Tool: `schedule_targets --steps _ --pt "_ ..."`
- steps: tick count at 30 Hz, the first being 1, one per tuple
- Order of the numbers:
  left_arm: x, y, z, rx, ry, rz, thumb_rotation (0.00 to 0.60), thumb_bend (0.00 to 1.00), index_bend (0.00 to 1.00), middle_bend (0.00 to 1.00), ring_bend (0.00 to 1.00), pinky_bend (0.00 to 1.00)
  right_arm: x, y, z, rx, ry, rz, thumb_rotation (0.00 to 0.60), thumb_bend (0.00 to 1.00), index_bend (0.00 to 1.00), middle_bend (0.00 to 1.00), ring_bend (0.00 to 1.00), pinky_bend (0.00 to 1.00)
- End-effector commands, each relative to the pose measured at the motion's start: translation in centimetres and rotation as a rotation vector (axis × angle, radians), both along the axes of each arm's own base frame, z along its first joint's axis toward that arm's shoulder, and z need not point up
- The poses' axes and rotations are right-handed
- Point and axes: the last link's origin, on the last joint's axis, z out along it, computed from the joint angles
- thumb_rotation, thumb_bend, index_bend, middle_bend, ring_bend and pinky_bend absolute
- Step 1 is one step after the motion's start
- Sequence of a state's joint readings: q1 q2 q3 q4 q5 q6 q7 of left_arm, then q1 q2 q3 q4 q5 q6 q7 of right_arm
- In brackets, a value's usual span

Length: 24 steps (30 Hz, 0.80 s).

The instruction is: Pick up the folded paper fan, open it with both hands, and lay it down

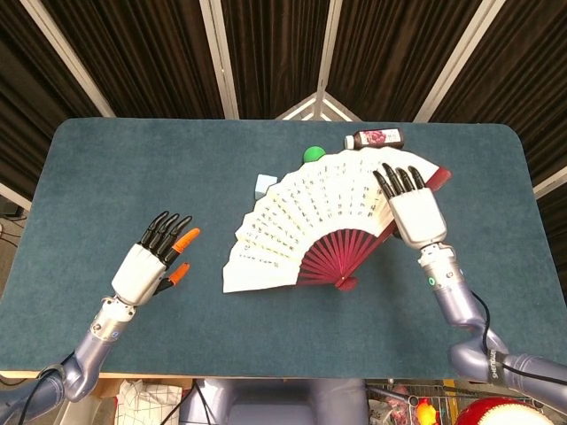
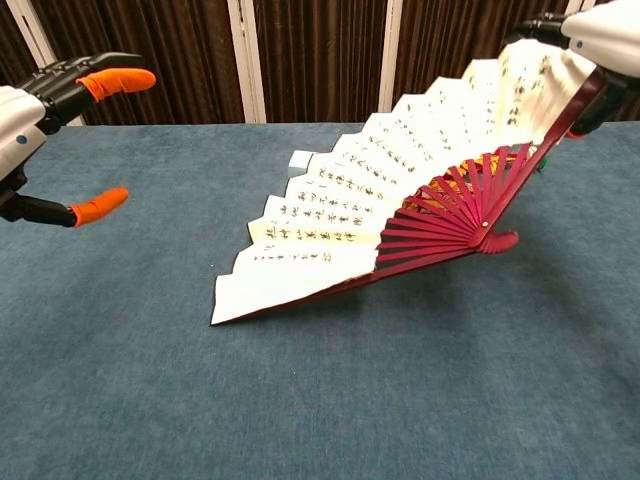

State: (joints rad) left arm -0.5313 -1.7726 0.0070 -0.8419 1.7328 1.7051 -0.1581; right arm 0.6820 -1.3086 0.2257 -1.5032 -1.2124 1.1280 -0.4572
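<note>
The paper fan (image 1: 310,212) is spread wide, with white leaf, dark writing and red ribs. My right hand (image 1: 415,211) grips its right outer stick and holds that end high, so the fan (image 2: 340,210) stands tilted. Its lower left corner touches the table. In the chest view the right hand (image 2: 600,30) shows at the top right corner. My left hand (image 1: 155,261) hovers well to the left of the fan, fingers apart and holding nothing. The chest view shows this left hand (image 2: 50,110) at the left edge with its orange fingertips spread.
A green ball (image 1: 310,152) peeks out behind the fan's far edge. A dark bottle (image 1: 374,139) lies beyond it near the table's far side. A small pale square (image 1: 264,186) sits by the fan's upper left edge. The blue table (image 1: 106,177) stretches left of the fan.
</note>
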Motion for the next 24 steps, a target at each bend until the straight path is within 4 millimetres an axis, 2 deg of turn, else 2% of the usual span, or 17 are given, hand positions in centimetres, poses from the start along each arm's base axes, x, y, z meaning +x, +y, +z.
schedule_targets --steps 1,10,15,24 --pt "0.0 0.0 -0.2 -0.003 0.003 0.001 0.6 0.48 0.11 0.0 0.0 0.05 1.0 0.0 1.0 -0.001 0.023 0.016 0.6 0.32 0.08 0.08 0.13 0.12" --pt "-0.1 -0.1 -0.3 -0.013 0.008 0.005 0.6 0.48 0.11 0.0 0.0 0.05 3.8 0.0 2.8 -0.037 0.05 0.065 0.6 0.32 0.08 0.08 0.13 0.12" --pt "-0.4 -0.4 -0.3 -0.018 0.011 0.011 0.6 0.48 0.11 0.0 0.0 0.05 6.6 0.7 3.8 -0.027 -0.033 0.103 0.6 0.32 0.08 0.08 0.13 0.12" --pt "-2.0 -2.1 -0.8 -0.069 0.034 0.052 0.6 0.48 0.11 0.0 0.0 0.05 9.7 0.2 6.1 -0.086 0.025 0.153 0.6 0.32 0.08 0.08 0.13 0.12"
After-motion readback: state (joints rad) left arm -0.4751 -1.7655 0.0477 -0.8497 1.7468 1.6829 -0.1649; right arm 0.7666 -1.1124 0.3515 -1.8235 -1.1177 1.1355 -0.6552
